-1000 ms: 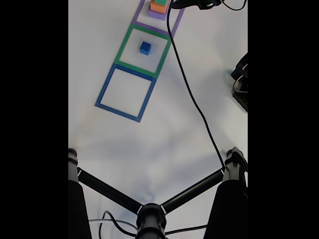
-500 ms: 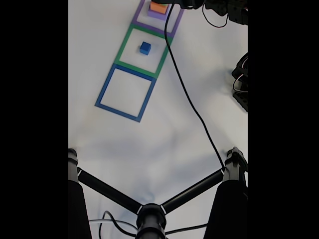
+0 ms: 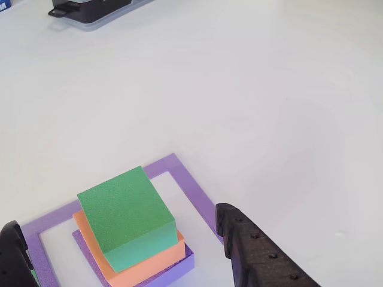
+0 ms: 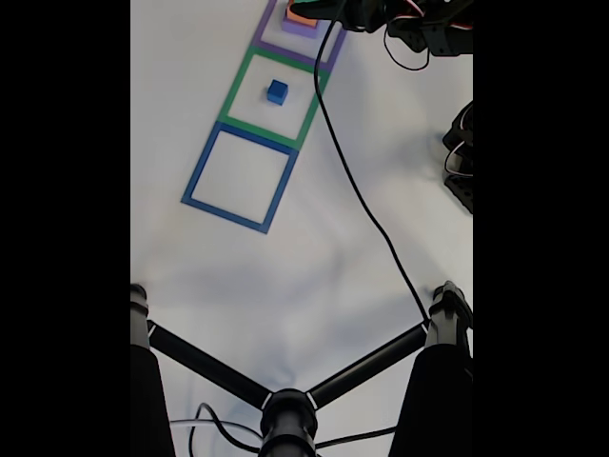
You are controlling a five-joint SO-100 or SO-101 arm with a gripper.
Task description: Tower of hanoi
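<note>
Landmark = green block (image 3: 127, 218).

Other view, near edge: gripper (image 3: 122, 248) straddles the stack. One black finger (image 3: 254, 251) at lower right, the other finger (image 3: 13, 254) at lower left corner. Jaws apart, nothing between the pads touches them; green block sits in the gap, clear of both.

Green block on top of orange block (image 3: 152, 263), which sits on purple slab (image 3: 173, 270). Stack upright, edges roughly aligned, green slightly rotated vs. orange. Stack lies inside purple tape outline (image 3: 191, 185) on white tabletop (image 3: 251, 101). Beyond green block, far top left: dark flat device (image 3: 90, 11) on tabletop.

Fixed view: tripod legs (image 4: 285, 400) nearest camera. Then empty blue tape outline (image 4: 193, 181). Next, green tape outline (image 4: 233, 90) w/ blue cube (image 4: 277, 91) inside, well apart from green block's stack. Farthest, top edge: orange block (image 4: 297, 14) partly under arm (image 4: 419, 24). Black cable (image 4: 357, 190) runs from arm toward tripod.
</note>
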